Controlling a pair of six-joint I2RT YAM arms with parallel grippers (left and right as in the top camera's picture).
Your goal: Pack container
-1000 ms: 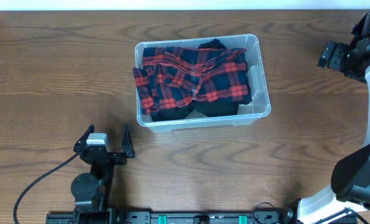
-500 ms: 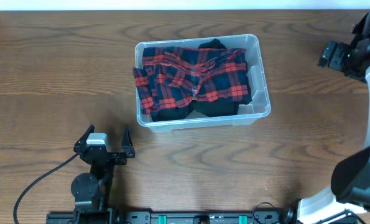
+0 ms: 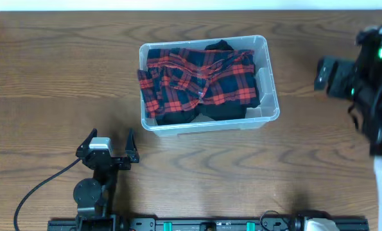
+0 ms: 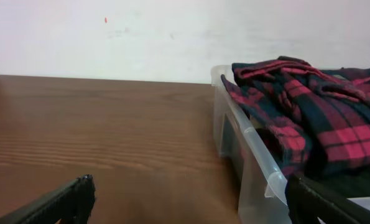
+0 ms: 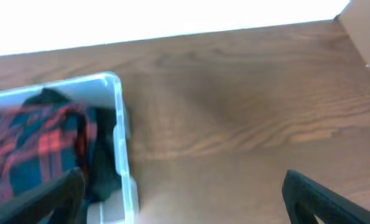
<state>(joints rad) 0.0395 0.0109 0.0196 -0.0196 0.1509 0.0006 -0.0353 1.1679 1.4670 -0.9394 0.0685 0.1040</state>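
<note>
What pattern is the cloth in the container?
Red-and-navy plaid; the cloth in the container shows best in the overhead view.

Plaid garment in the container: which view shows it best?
Overhead: the whole red-and-navy plaid garment shows, bunched inside the container. Left wrist sees one end from the side; right wrist catches only a blurred edge.

This looks like a robotics lab bench rather than a home. A bare, dark wood-grain tabletop (image 3: 49, 77) sits against a plain white wall (image 4: 141, 37). The left arm (image 3: 93, 189) rises from its near edge and the right arm (image 3: 373, 96) hangs over its right edge. A black equipment rail (image 3: 203, 224) with green fittings runs along the near edge, and a black cable (image 3: 43, 181) loops at the near left corner.
</note>
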